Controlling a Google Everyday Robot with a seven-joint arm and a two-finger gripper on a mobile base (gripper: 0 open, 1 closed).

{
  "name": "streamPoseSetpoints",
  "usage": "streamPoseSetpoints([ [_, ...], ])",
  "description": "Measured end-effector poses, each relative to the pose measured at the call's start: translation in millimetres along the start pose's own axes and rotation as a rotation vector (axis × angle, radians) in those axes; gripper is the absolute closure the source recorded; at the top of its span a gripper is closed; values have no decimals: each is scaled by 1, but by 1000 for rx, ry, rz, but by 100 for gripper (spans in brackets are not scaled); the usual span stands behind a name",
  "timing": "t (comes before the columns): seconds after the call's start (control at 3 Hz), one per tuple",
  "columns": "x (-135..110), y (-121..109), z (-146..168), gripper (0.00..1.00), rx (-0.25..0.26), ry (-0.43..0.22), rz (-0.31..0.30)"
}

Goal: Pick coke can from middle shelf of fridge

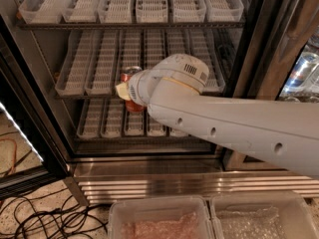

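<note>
White arm (234, 126) extends from right into fridge (149, 156); gripper (128, 91) at its tip, at front edge of middle shelf (89, 71). Fingers mostly hidden behind wrist housing; gripper is closed. Coke can (131, 72) directly at gripper, silver top visible above wrist, red body showing below it, in front of shelf's central trays. Cans (301, 71) behind glass door at right. Two clear bins (164, 218) in foreground below fridge base. Black cables (45, 218) on floor at left.

hand (125, 89) at coke can (131, 73), open fridge (149, 168) front
</note>
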State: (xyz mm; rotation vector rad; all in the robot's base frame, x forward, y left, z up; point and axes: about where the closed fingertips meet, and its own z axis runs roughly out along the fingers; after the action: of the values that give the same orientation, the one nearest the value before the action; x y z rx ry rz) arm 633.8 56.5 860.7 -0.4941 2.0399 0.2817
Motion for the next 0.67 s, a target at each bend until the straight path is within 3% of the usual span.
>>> streamPoseSetpoints([
  [0.33, 12, -1, -4, 100, -7, 27, 59],
  [0.67, 54, 16, -22, 100, -12, 128, 141],
])
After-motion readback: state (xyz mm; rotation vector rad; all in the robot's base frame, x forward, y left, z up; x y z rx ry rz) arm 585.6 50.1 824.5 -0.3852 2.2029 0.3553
